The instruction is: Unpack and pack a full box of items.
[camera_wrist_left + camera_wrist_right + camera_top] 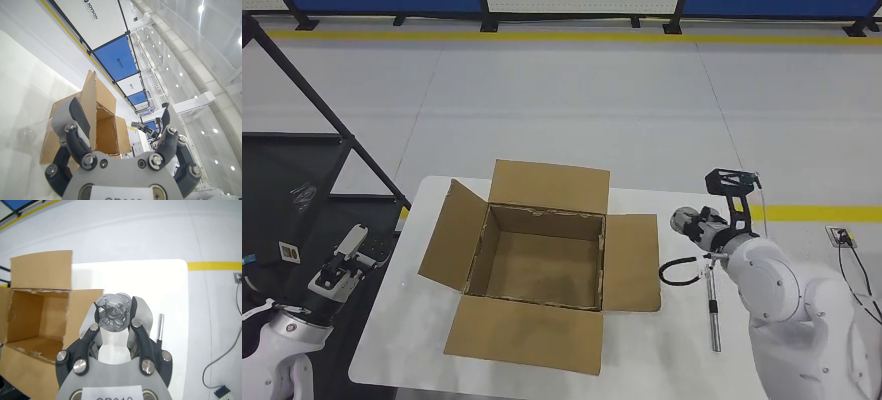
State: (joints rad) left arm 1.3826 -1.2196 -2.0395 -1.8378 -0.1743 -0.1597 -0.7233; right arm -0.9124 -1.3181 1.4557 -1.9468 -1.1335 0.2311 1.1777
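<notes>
One grey metal hub is clamped in the right hand, its axis running straight out from the wrist, bore facing back; the left hand gapes wide.

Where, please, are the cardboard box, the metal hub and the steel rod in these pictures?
cardboard box [542, 268], top view, its bare inner floor.
metal hub [113, 314], right wrist view, its front face.
steel rod [712, 316], top view, mid-shaft.
</notes>
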